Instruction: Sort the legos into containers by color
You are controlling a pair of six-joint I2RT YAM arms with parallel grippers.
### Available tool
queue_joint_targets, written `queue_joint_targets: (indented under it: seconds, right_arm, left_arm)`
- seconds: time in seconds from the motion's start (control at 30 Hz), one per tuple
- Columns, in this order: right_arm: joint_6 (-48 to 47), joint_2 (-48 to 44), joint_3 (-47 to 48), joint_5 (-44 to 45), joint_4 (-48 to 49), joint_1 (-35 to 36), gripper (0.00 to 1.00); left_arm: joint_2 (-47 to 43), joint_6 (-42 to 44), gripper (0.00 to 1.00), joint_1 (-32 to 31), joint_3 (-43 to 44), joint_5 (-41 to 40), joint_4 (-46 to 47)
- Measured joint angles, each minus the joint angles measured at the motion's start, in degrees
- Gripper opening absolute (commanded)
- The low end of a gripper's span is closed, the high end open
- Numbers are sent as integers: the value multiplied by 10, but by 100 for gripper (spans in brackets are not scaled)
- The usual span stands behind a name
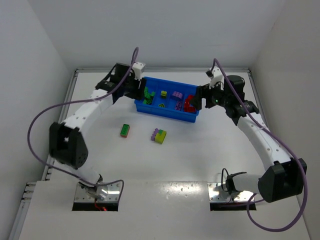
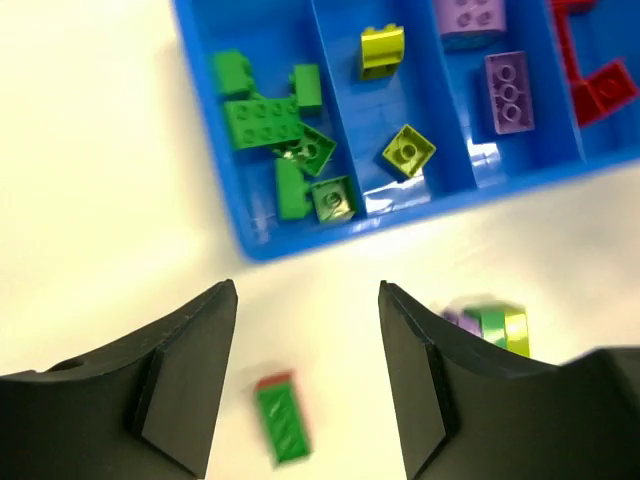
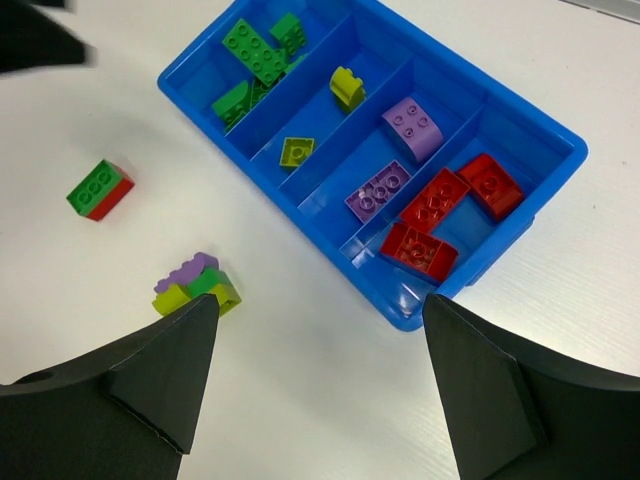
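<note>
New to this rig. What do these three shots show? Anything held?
Two white robot arms bolted at the near edge of a white table. One picture looks down from above and behind; the other two come from wrist cameras, so the black wedges are each arm's own pincer fingers. The bright blue four-compartment plastic tray holds studded plastic bricks sorted by colour: green, yellow-green, purple, red. Loose on the table: a green-and-red brick and a purple, green and yellow-green cluster. The left pincer and right pincer stand open, holding nothing.
</note>
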Motion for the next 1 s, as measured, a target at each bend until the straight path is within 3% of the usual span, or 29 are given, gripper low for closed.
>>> queue_joint_targets:
  seconds: [0.13,0.27,0.53,1.0]
  right_arm:
    - [-1,-6,-11,-5,1,0,83]
    - [-1,-6,-17,-14,-1,0,83]
    - [-5,-6,-17,-25,-7,0,83]
    - [-9,-6,-17,-31,-12,0,83]
  left_arm:
    - [-141,50,61,11,-52,-15,-55]
    - [-190,87,58,37,-101,-30,-124]
    - [-124,107,56,42,-149,-21,-225]
    - [-29,95,58,42,-160,14,-234]
